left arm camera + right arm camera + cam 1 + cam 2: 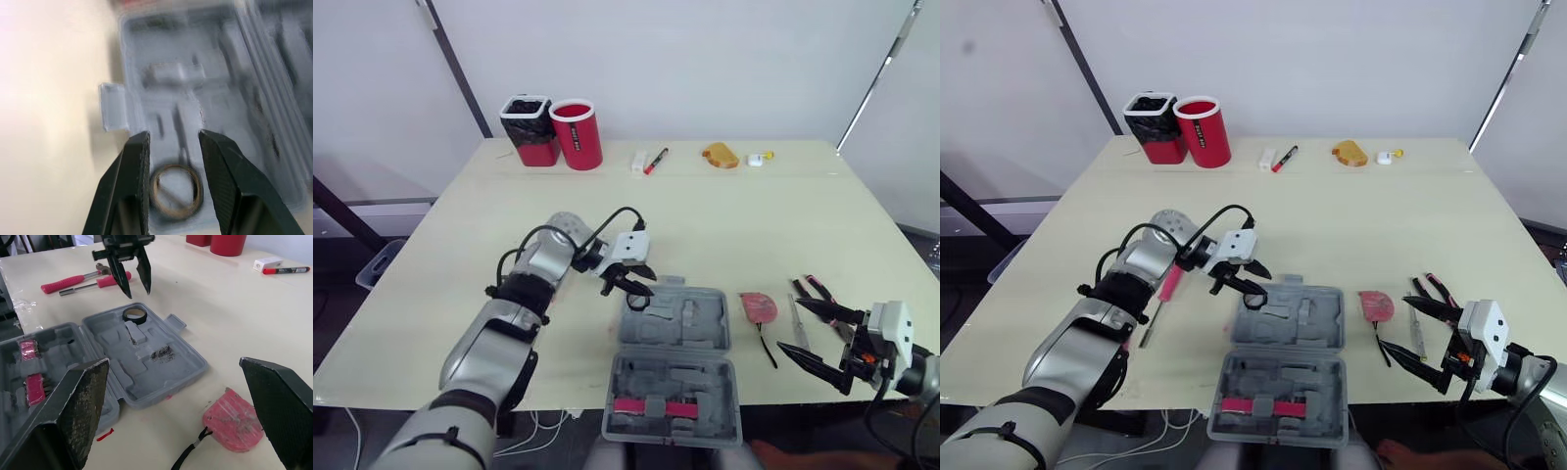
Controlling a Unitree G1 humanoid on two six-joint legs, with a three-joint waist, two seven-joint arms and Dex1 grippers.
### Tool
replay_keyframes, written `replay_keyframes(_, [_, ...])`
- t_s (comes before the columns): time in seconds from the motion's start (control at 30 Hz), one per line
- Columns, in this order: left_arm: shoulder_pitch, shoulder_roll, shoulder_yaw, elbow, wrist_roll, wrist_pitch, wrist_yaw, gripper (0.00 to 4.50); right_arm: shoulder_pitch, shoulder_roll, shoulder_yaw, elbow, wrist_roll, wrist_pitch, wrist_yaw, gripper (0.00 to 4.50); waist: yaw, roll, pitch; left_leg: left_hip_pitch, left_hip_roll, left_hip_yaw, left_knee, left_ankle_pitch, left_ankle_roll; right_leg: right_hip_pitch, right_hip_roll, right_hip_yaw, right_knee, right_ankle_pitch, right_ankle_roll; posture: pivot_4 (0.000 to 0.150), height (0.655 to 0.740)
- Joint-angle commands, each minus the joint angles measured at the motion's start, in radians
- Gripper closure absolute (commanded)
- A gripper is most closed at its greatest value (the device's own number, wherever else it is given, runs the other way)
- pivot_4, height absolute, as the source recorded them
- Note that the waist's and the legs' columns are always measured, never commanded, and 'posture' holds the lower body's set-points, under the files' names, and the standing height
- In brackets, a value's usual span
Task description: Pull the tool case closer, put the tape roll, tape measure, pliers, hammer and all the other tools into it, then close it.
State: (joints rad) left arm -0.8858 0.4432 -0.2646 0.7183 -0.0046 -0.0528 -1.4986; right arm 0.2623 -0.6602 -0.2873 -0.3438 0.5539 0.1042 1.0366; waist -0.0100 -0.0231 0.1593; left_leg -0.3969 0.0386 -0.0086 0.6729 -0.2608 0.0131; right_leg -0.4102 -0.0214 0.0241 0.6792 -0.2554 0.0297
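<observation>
One tool case (707, 331), one tape roll (133, 321), two cups (530, 137) (578, 137), one marker (655, 161).

no legible text anywhere. dark vertical label (588, 126) on the red cup (574, 137) at eleven o'clock of the table (754, 220), lettering too small to read.

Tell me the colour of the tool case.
The tool case is grey, clearest in the right wrist view.
</observation>
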Motion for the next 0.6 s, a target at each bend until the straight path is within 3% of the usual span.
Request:
replay_keyframes(0.03, [0.017,-0.011,0.080,0.016,-0.097,-0.007,-0.021,2.83,-0.014,0.012,-0.005,-0.019,0.003,-0.019,-0.016,0.00,0.001,0.000,0.000,-0.001,0.000,-0.001,0.001,0.000,0.000,0.000,0.001,0.001,0.000,0.000,0.000,0.150,0.7400])
replay_keyframes(0.4, [-0.035,-0.053,0.071,0.390,-0.019,-0.308,-0.017,2.83,-0.027,0.028,0.018,-0.027,-0.016,-0.025,-0.031,0.00,0.000,0.000,0.000,-0.001,0.000,0.000,0.002,0.000,0.000,0.000,0.003,0.004,0.000,0.001,0.001,0.150,0.7400])
replay_keyframes(0.6, [-0.064,-0.066,0.080,0.488,0.022,-0.358,0.011,2.83,-0.006,0.046,0.030,-0.042,-0.034,-0.041,-0.047,0.00,0.000,0.000,0.000,-0.001,0.000,0.000,0.002,0.000,0.000,0.000,0.004,0.004,0.000,0.001,0.001,0.150,0.7400])
